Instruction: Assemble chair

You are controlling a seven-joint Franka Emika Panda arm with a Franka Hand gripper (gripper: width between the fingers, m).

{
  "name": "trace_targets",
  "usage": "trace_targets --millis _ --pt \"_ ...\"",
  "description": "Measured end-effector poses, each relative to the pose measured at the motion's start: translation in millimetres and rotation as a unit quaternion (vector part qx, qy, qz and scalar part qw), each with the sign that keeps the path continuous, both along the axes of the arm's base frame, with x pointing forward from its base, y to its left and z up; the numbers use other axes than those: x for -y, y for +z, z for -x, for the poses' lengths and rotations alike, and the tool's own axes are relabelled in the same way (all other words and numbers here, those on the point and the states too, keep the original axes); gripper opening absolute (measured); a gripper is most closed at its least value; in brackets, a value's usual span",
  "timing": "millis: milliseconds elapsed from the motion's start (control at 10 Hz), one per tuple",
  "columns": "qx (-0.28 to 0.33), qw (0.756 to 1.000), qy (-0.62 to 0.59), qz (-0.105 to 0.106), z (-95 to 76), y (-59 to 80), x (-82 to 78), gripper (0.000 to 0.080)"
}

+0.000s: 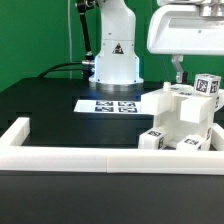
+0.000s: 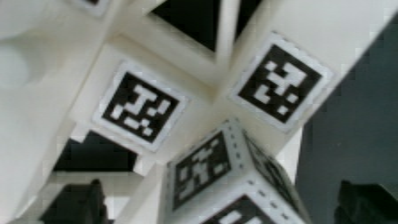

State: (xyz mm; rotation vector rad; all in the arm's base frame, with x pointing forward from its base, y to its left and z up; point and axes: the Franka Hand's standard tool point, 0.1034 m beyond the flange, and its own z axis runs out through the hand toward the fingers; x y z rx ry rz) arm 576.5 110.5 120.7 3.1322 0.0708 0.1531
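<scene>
A plain green backdrop (image 1: 40, 30) fills the whole rear of the scene in the exterior view, evenly lit and without seams or windows. In front of it stands a black desk (image 1: 45, 105) with a matte top that catches a faint sheen from soft overhead light. A low white border rail (image 1: 80, 157) runs along the near edge and turns back at the exterior view's left. The marker board (image 1: 112, 104) lies flat mid-desk. A black cable (image 1: 60, 68) trails along the back edge.
</scene>
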Motion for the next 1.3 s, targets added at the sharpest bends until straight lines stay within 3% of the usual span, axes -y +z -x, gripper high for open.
trace_targets --millis 500,600,700,800,900,1300 --pt "-0.001 0.992 0.125 0.02 0.1 -0.2 0.8 0.0649" --pt "-0.001 0.992 0.125 0.02 0.1 -0.2 0.9 0.0554" --pt "-0.001 0.992 0.125 0.02 0.2 -0.3 1.0 0.0554" --pt "-0.001 0.992 0.125 0.02 0.2 -0.3 0.9 0.0375" --pt "0.0 0.992 0.125 0.02 -0.2 0.0 0.9 0.0287" --pt "0.0 0.997 0.07 0.014 -0.1 0.0 0.7 0.0287"
